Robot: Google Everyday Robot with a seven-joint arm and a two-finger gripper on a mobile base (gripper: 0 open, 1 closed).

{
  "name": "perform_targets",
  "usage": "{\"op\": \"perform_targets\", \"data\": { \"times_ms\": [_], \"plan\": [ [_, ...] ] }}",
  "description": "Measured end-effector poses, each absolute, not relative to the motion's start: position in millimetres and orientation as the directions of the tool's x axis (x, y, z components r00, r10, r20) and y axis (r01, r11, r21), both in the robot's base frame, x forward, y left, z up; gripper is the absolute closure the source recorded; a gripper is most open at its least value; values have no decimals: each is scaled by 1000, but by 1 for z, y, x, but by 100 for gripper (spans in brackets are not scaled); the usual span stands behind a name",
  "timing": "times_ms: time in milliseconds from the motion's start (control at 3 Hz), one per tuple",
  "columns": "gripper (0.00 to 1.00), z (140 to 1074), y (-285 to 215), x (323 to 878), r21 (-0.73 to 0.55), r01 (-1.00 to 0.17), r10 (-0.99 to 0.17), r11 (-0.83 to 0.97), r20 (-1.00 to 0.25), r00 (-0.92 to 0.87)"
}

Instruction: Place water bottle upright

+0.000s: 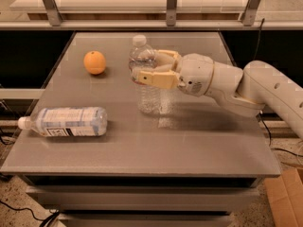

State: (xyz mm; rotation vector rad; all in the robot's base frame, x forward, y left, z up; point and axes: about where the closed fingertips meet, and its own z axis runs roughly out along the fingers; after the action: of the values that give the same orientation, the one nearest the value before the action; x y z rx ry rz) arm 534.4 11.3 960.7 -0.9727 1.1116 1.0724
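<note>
The water bottle (149,98), small, clear and ribbed with a white cap, stands upright on the grey table (213,141) near its middle. My gripper (146,66) reaches in from the right at the bottle's shoulder. Its near cream finger (154,78) lies across the front of the bottle and the far finger passes behind it, and the fingers are opening around the bottle. The bottle's base rests on the table top.
A fatter bottle with a white-and-blue label (66,122) lies on its side at the front left. An orange (94,62) sits at the back left. My white arm (265,91) spans the right side. A metal railing runs behind the table.
</note>
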Motion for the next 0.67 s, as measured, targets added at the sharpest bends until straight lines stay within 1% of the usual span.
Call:
{"op": "perform_targets", "data": {
  "times_ms": [667],
  "plan": [
    [36, 958, 12, 535, -57, -976, 178, 208, -980, 95]
  ]
}}
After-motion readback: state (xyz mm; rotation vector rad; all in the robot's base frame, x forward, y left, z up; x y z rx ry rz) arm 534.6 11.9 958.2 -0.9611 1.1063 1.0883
